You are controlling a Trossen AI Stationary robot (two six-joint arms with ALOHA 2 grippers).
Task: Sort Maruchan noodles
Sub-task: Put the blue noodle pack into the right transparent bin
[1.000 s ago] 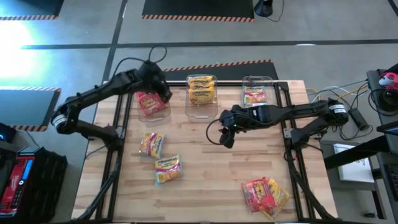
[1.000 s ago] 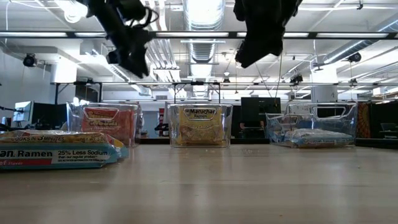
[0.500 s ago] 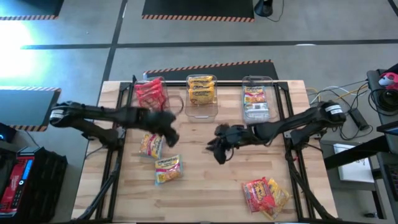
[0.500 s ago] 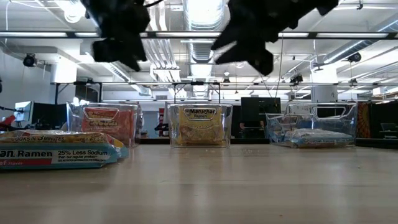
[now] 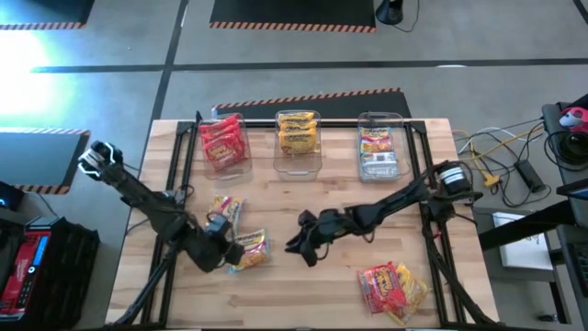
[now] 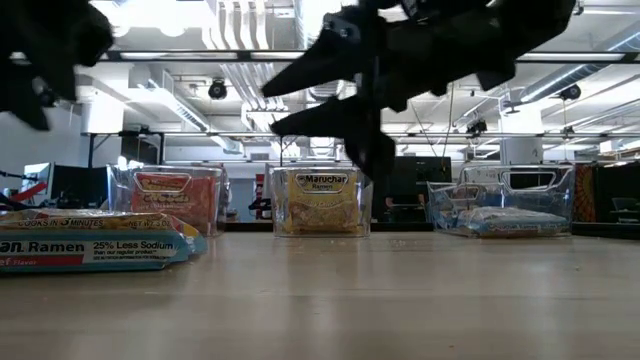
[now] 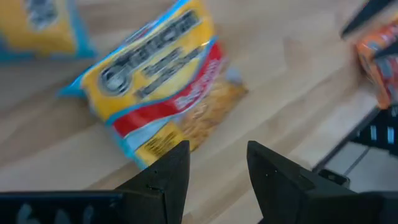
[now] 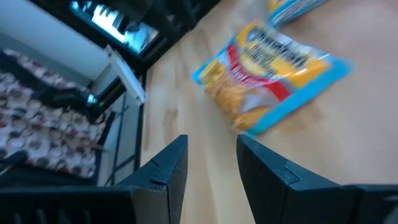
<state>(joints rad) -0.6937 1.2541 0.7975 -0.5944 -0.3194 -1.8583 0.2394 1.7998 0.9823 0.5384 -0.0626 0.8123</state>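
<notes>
Two yellow, red and blue noodle packets lie flat near the table's left side: one (image 5: 225, 213), and one nearer (image 5: 250, 250), which also shows in both wrist views (image 7: 155, 87) (image 8: 273, 74). My left gripper (image 5: 225, 253) is open beside the nearer packet's left edge (image 7: 214, 168). My right gripper (image 5: 296, 246) is open to that packet's right, fingers pointing at it (image 8: 211, 158) (image 6: 270, 108). A pile of red and orange packets (image 5: 390, 290) lies near the right near corner.
Three clear bins stand along the far edge: one with red packets (image 5: 223, 142), one with yellow packets (image 5: 297, 133), one with multicoloured packets (image 5: 378, 152). Bare wood lies in the table's middle. Black frame rails run along both table sides.
My left gripper has left the red bin at the far edge and swung toward the near edge, coming down beside the nearer loose packet. My right gripper has moved from the table's middle toward the near-left, closing on the same packet. The packets have not moved.
</notes>
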